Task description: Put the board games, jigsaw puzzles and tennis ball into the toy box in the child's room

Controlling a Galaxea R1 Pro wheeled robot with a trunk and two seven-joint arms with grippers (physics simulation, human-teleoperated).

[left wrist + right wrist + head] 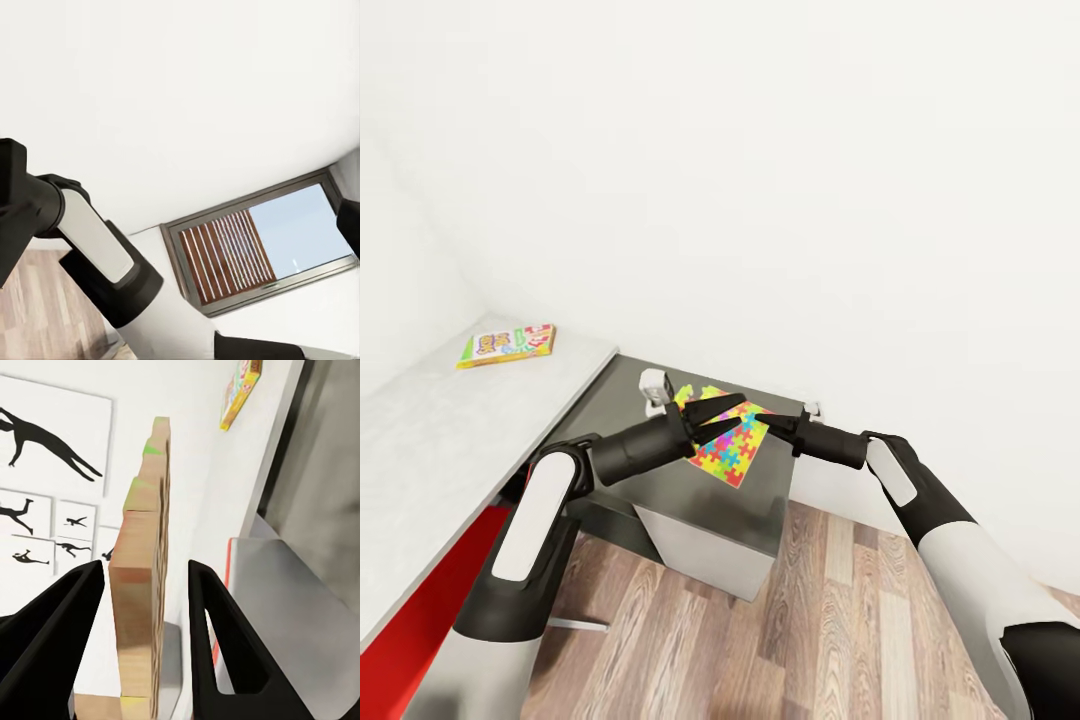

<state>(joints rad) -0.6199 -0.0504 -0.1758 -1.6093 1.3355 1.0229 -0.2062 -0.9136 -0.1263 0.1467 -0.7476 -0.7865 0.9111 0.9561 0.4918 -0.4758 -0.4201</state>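
Note:
My right gripper point(765, 412) is shut on the edge of a jigsaw puzzle point(738, 448), a thin multicoloured square held level just above the table's lower dark-grey top point(690, 500). In the right wrist view the puzzle point(142, 585) runs edge-on between the two black fingers point(214, 622). My left gripper point(738, 410) hovers open over the same puzzle, its fingers spread with nothing between them. One board game point(507, 345), yellow and red, lies far back on the light-grey top point(440, 430). The toy box and the tennis ball are out of view.
White walls close in behind and to the left of the L-shaped table. Something red point(420, 600) sits under the light-grey top. Wood plank floor point(810, 620) lies open in front of the dark cabinet. The left wrist view faces my right arm point(94, 240) and a window point(262, 247).

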